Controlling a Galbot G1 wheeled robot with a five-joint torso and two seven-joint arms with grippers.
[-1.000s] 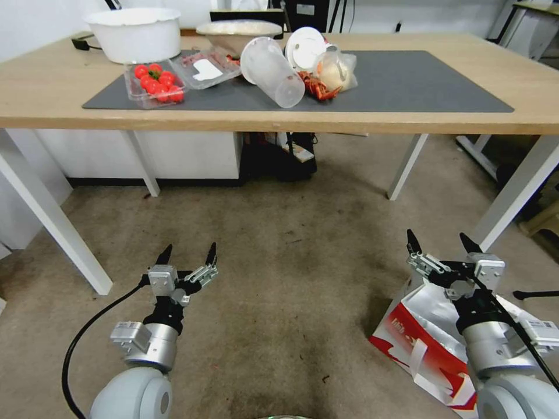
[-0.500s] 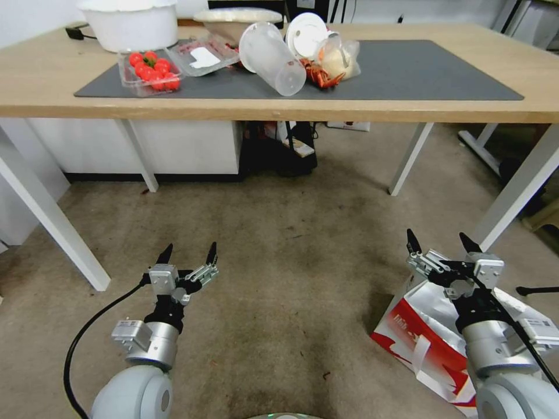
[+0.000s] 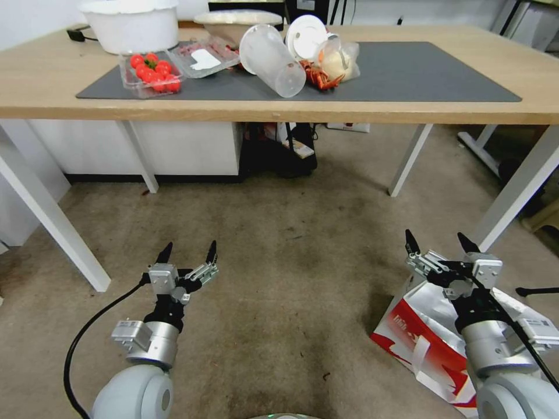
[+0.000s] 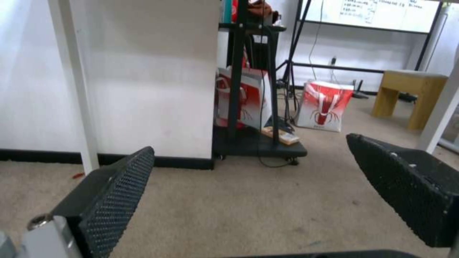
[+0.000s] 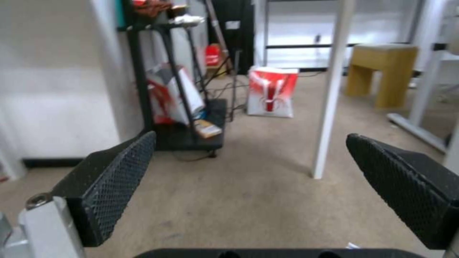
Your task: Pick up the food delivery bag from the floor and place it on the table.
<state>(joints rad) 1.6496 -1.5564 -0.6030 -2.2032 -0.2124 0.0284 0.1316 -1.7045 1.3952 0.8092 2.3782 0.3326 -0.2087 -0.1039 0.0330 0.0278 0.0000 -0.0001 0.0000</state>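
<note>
The bag [image 3: 428, 343] lies on the floor [image 3: 291, 262] at my two o'clock, under my right pincer [image 3: 438, 247], which gapes wide, empty. My left pincer [image 3: 186, 253] likewise.

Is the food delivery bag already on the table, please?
No, the food delivery bag lies on the floor beneath the right end effector.

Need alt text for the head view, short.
A white and red food delivery bag lies on the floor under the open right gripper. The open left gripper hovers over bare floor, before a table holding food containers.
</note>
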